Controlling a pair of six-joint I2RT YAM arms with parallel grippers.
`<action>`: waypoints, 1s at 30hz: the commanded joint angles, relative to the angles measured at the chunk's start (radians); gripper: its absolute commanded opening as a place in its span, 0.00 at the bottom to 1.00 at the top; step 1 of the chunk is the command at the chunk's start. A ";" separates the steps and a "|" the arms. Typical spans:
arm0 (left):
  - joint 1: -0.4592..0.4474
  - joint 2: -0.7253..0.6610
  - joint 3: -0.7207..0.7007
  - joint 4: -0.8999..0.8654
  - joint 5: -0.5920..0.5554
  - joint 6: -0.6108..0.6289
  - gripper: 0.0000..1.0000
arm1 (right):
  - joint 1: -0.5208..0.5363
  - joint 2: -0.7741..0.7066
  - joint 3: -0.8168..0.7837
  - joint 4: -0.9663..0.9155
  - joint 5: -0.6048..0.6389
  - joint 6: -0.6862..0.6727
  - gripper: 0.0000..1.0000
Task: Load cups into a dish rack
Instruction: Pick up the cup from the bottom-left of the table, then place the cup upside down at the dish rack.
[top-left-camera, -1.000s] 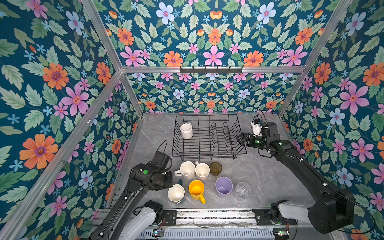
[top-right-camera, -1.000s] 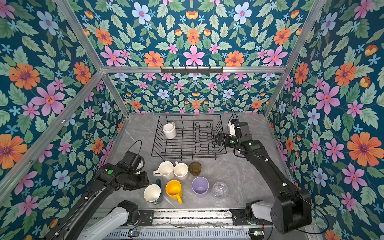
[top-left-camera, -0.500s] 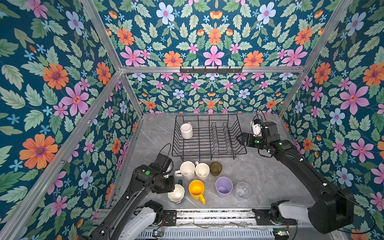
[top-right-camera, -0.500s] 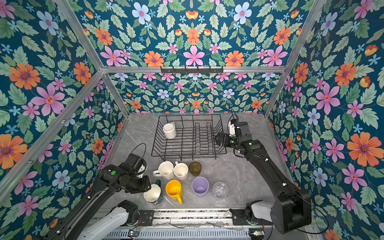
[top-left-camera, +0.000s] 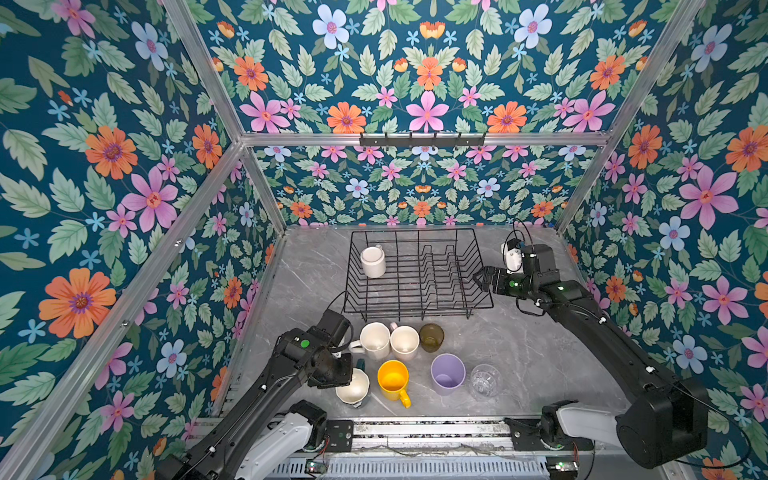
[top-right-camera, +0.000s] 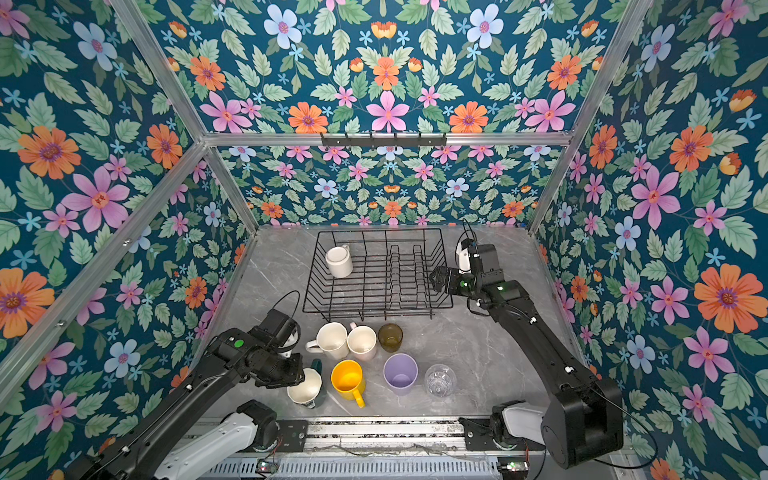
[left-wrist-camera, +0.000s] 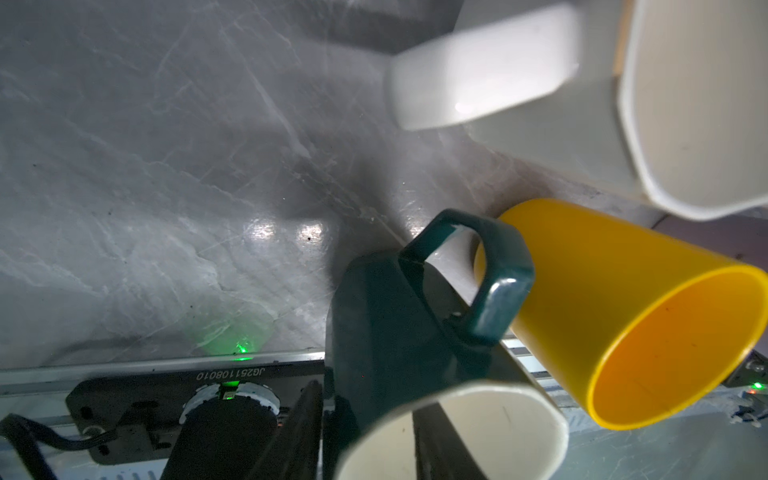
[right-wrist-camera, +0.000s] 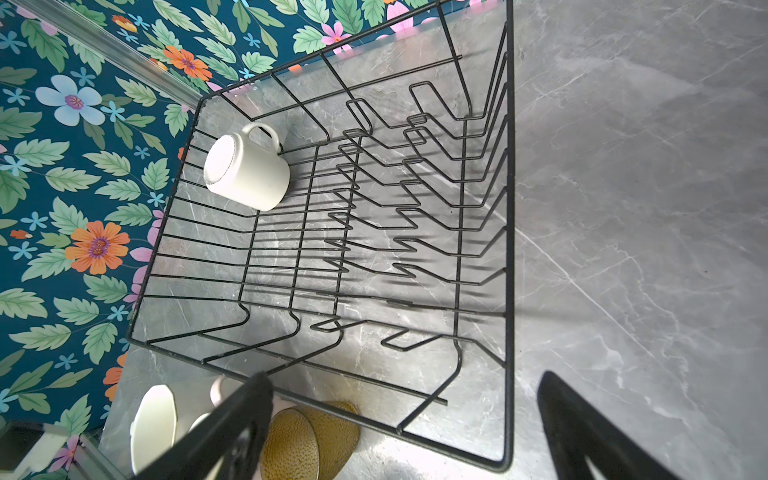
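Grey marble tabletop (top-left-camera: 519, 345), floral walls (top-left-camera: 124, 166) — my left gripper (top-left-camera: 348, 373) is closing on the dark green mug (left-wrist-camera: 374, 311); right gripper (top-left-camera: 482, 281) spread wide.

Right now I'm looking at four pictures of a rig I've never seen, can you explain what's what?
This is a robot with two black arms, each ending in a two-fingered gripper. Two pictures look down on the whole table; the other two come from cameras on the wrists. On the grey table stand a cream mug, a pale pink mug, an olive glass, a yellow mug, a lilac tumbler and a clear glass. Another white mug sits upside down in the black wire dish rack. The left gripper is closing on the wall of a dark green mug. The right gripper hangs open beside the rack, empty.
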 joint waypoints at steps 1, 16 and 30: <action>-0.011 0.004 -0.007 0.027 -0.021 -0.030 0.38 | 0.000 -0.004 -0.003 0.015 -0.003 0.003 0.98; -0.052 0.026 -0.038 0.087 -0.032 -0.069 0.22 | 0.000 0.003 -0.005 0.017 -0.006 -0.003 0.98; -0.054 -0.014 0.016 0.040 -0.039 -0.046 0.00 | 0.000 0.019 0.009 0.027 -0.017 -0.004 0.98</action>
